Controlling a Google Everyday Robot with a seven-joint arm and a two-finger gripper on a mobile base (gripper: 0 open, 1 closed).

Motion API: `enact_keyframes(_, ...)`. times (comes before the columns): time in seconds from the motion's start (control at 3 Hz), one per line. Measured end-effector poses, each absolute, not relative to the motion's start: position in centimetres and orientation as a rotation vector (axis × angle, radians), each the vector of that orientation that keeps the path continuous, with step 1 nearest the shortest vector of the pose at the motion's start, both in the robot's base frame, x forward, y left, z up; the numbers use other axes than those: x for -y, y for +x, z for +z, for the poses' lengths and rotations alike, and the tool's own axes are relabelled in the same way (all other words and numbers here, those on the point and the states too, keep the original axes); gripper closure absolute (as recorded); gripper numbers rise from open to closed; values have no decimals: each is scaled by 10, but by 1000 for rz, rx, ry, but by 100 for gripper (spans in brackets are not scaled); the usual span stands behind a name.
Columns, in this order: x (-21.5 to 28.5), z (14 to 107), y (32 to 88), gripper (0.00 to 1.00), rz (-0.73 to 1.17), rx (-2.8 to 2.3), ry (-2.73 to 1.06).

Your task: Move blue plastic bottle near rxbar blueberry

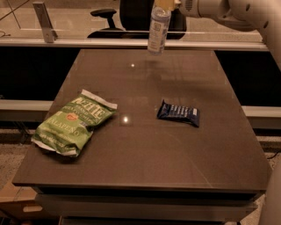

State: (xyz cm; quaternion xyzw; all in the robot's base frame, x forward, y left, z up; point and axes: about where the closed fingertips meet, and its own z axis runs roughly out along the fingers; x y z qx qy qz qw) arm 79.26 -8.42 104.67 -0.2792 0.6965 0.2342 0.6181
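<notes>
The gripper [164, 3] sits at the top edge of the view, pinched on the top of the tall, clear, pale blue plastic bottle [158, 28] with its white-and-grey label. The bottle hangs slightly tilted over the far edge of the dark brown tabletop [145, 162].

Held only by its top, the bottle could swing or slip during a quick move. Released while tilted, it would likely topple and roll, perhaps off the far edge. Lowered carelessly, it could land on or shove the rxbar blueberry [178, 113], a small flat snack bar in a dark blue wrapper with white lettering. That bar lies well apart from the bottle, right of centre.

A crumpled green chip bag [72, 123] lies to the left, away from the path between bottle and bar. Nothing stands on that stretch of tabletop. A black office chair [131, 13] is behind the tabletop.
</notes>
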Motion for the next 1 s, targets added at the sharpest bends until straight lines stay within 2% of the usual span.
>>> enact_keyframes(1.0,98,1058,733,100,417,-1696,-519)
